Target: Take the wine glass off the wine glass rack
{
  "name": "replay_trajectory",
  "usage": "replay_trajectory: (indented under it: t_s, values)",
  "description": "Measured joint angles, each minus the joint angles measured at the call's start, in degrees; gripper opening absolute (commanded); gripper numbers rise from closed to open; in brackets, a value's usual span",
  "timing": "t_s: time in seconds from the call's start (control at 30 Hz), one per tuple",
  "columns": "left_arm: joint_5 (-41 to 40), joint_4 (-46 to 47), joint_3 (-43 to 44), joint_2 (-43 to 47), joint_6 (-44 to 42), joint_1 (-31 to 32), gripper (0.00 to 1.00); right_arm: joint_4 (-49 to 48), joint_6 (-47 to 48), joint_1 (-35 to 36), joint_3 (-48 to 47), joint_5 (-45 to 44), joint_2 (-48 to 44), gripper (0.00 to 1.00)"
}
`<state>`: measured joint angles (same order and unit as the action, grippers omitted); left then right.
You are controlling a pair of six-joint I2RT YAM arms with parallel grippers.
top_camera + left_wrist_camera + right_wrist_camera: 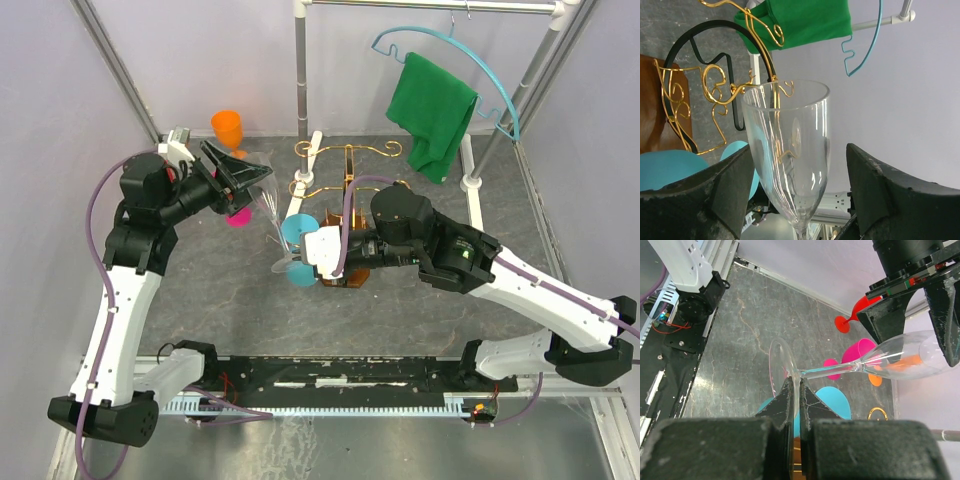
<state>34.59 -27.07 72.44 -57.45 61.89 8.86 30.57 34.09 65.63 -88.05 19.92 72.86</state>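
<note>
Between my two grippers the wine glass (pixel 268 208) lies nearly level in the air, just left of the wine glass rack (pixel 347 165). Whether its rim touches a gold curl I cannot tell. My right gripper (pixel 796 390) is pinched tight on the edge of the foot. My left gripper (pixel 800 150) stands spread, a finger either side of the bowl, with clear space showing at one finger.
</note>
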Motion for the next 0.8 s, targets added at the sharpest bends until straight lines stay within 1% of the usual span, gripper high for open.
replay_trajectory:
  t_s: [0.2,0.33,0.5,0.63,0.67,0.77,0.8]
  values:
    - [0.0,0.2,0.0,0.2,0.0,0.0,0.80,-0.1,-0.5,0.0,0.0,0.8,0.1,0.02]
    - [0.1,0.4,-0.2,0.2,0.0,0.0,0.77,-0.2,-1.1,0.0,-0.3,1.2,0.1,0.02]
    - [0.2,1.6,-1.6,0.3,0.0,0.0,0.61,-0.2,-1.5,0.0,-0.6,2.5,0.2,0.02]
    - [0.3,2.6,-3.2,0.8,0.5,0.0,0.60,0.3,-1.8,0.0,-0.7,3.0,0.6,0.03]
    - [0.3,2.8,-3.5,1.0,0.5,0.0,0.60,0.3,-1.9,0.0,-0.7,3.1,0.7,0.09]
    - [-0.1,2.9,-3.6,1.1,0.5,0.0,0.60,0.3,-2.1,0.0,-0.7,3.1,0.8,0.38]
    - [-0.3,2.9,-3.6,1.2,0.3,0.0,0.60,0.3,-2.2,0.0,-0.7,3.1,0.8,0.51]
